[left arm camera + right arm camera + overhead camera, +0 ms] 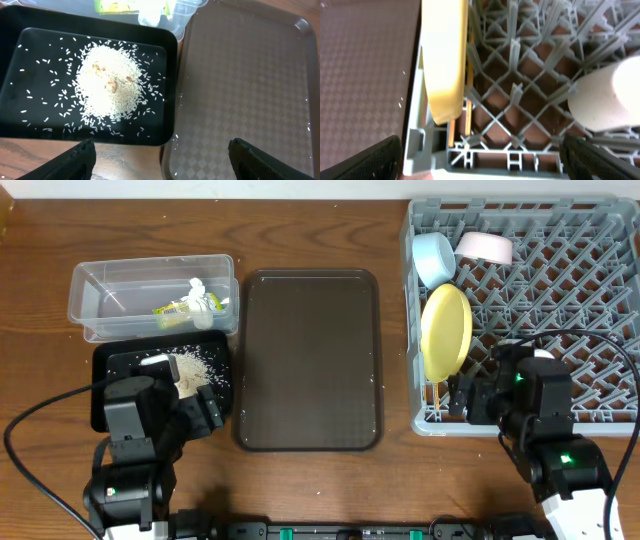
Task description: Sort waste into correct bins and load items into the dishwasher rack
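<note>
Our right gripper (pixel 482 155), spread and empty, hangs over the rack (pixel 427 150) corner. The chopsticks (pixel 468 115) lie at nine o'clock, running twelve-to-six beside the plate (pixel 445 60). Our left gripper (pixel 162 145) is spread too.

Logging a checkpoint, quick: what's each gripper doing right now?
Left gripper: open, holding nothing.
Right gripper: open, holding nothing.

Left gripper (pixel 162 146) hovers near the table's (pixel 300 225) front-left corner, jaws spread wide with nothing between them, and the right gripper (pixel 481 144) hangs toward the front-right corner, just as wide, empty.
</note>
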`<state>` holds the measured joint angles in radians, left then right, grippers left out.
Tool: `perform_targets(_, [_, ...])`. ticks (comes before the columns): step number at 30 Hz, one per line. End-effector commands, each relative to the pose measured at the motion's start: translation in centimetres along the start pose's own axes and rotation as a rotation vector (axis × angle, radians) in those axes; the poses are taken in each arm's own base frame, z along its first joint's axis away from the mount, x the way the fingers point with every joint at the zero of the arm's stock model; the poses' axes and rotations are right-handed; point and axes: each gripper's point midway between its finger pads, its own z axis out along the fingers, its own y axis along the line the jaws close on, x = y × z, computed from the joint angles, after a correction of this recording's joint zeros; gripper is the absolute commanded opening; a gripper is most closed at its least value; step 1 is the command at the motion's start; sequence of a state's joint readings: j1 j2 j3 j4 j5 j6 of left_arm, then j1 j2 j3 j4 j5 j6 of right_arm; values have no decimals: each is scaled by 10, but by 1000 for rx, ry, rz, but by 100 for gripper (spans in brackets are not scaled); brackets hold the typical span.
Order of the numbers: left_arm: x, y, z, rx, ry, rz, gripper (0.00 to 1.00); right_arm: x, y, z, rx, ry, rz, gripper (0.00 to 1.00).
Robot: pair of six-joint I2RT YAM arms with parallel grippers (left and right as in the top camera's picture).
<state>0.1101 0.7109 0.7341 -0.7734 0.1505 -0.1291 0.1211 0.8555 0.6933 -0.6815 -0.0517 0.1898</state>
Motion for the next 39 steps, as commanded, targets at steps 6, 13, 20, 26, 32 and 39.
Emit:
perform_targets(6, [0, 0, 2, -3, 4, 14, 88, 11, -3, 3, 16, 43, -5, 99])
perform_targets(13, [0, 0, 2, -3, 4, 15, 87, 12, -4, -5, 19, 28, -9, 99])
perform_targets(20, [0, 0, 2, -3, 4, 14, 88, -20, 3, -39, -18, -321, -161, 99])
perform_targets(26, [0, 0, 2, -3, 4, 14, 88, -22, -6, -57, -13, -626, -166, 99])
perform_targets(32, [0, 0, 2, -3, 4, 15, 87, -14, -17, -47, 7, -779, -154, 99])
perform_targets(39, [0, 0, 2, -3, 4, 15, 88, 2, -31, -18, 45, -778, -150, 99])
